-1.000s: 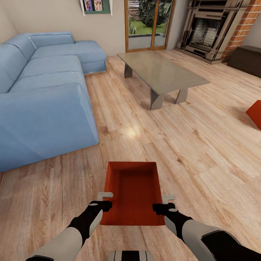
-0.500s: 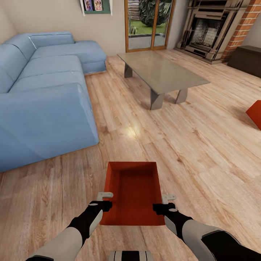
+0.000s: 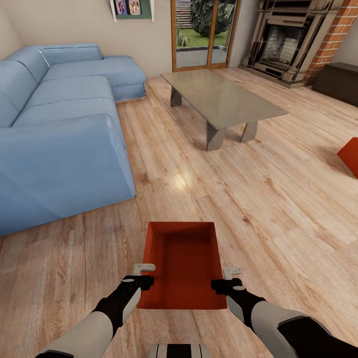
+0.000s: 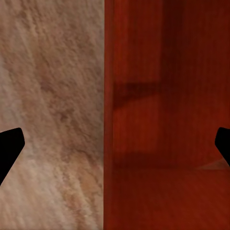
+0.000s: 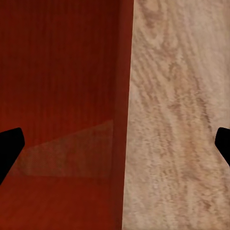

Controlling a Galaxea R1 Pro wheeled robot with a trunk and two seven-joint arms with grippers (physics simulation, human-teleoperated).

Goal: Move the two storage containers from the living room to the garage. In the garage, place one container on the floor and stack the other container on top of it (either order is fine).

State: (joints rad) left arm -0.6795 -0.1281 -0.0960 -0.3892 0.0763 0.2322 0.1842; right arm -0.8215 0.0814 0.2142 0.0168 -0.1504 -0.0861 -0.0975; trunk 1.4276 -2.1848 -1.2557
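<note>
Head view: red-orange container (image 3: 181, 263) sits on the wood floor (image 3: 258, 199) right in front of the robot, open top up. Left gripper (image 3: 144, 269) is above its left rim nr the close end, right gripper (image 3: 231, 272) above the right rim. Both wrist views show jaws spread wide astride a wall (image 4: 109, 115) (image 5: 125, 110), one finger inside, one outside, not clamped. 2nd container (image 3: 349, 155) lies at the floor's far right edge, partly cut off. Blue sofa (image 3: 59, 124) on the left, grey low table (image 3: 219, 99) beyond, fireplace (image 3: 286, 42) at back.
</note>
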